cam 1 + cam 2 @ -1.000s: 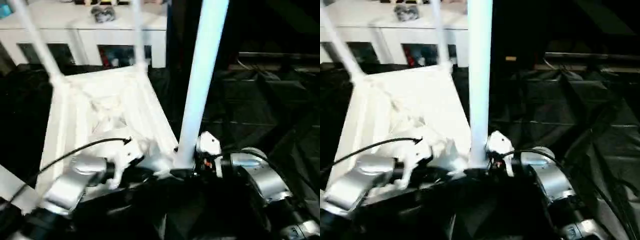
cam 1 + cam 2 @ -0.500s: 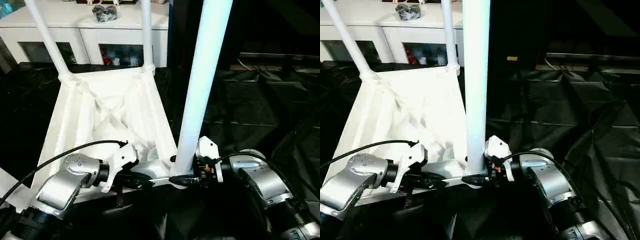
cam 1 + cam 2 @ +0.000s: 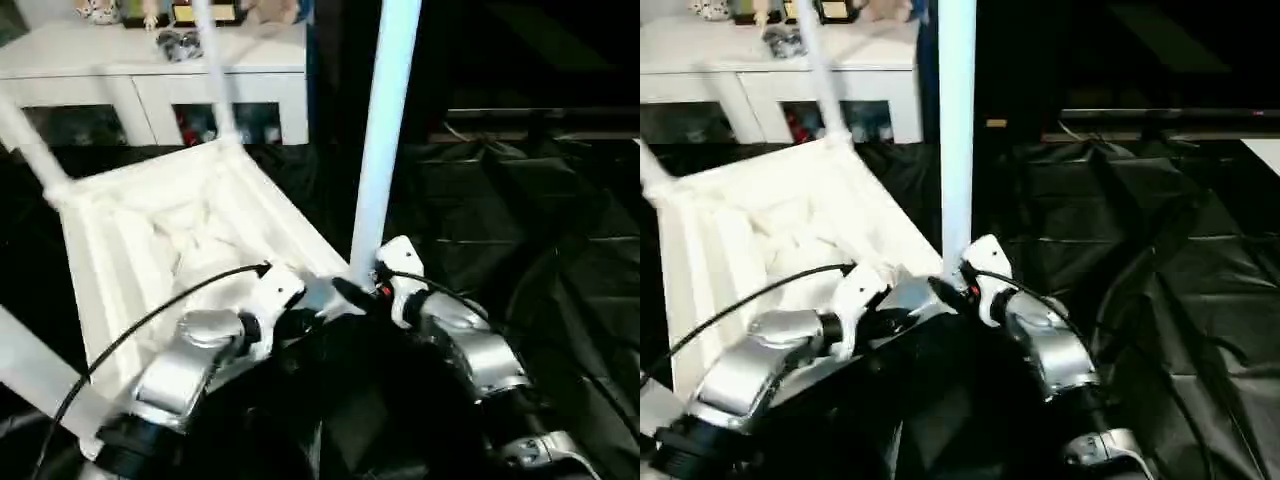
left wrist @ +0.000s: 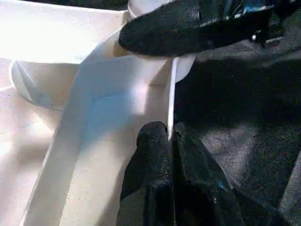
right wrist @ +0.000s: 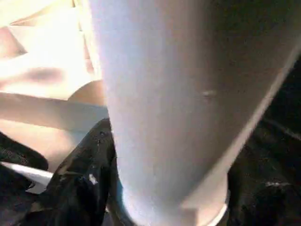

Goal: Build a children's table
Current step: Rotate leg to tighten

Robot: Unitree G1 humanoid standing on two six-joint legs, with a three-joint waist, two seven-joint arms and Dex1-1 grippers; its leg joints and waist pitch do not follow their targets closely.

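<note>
The children's table lies upside down: its white ribbed tabletop [image 3: 150,230] faces up on the black sheet. A tall white leg [image 3: 383,150] stands in the near right corner socket. My right gripper [image 3: 362,287] is closed around the base of that leg, and one black finger [image 5: 84,174] hugs the tube. My left gripper [image 4: 169,136] is shut on the thin rim of the tabletop just beside that socket, its fingers pressed together. Two more legs [image 3: 215,80] [image 3: 25,145] rise from the far corners. Another white tube [image 3: 35,375] crosses the lower left.
A white cabinet [image 3: 150,90] with glass doors stands behind the tabletop, small items [image 3: 170,40] on top. Crumpled black sheeting [image 3: 540,230] covers the floor to the right. A black cable [image 3: 150,320] loops over my left forearm.
The view has shifted. The tabletop now sits turned, its far end swung left relative to the cabinet. Both grippers keep their holds at the near right corner.
</note>
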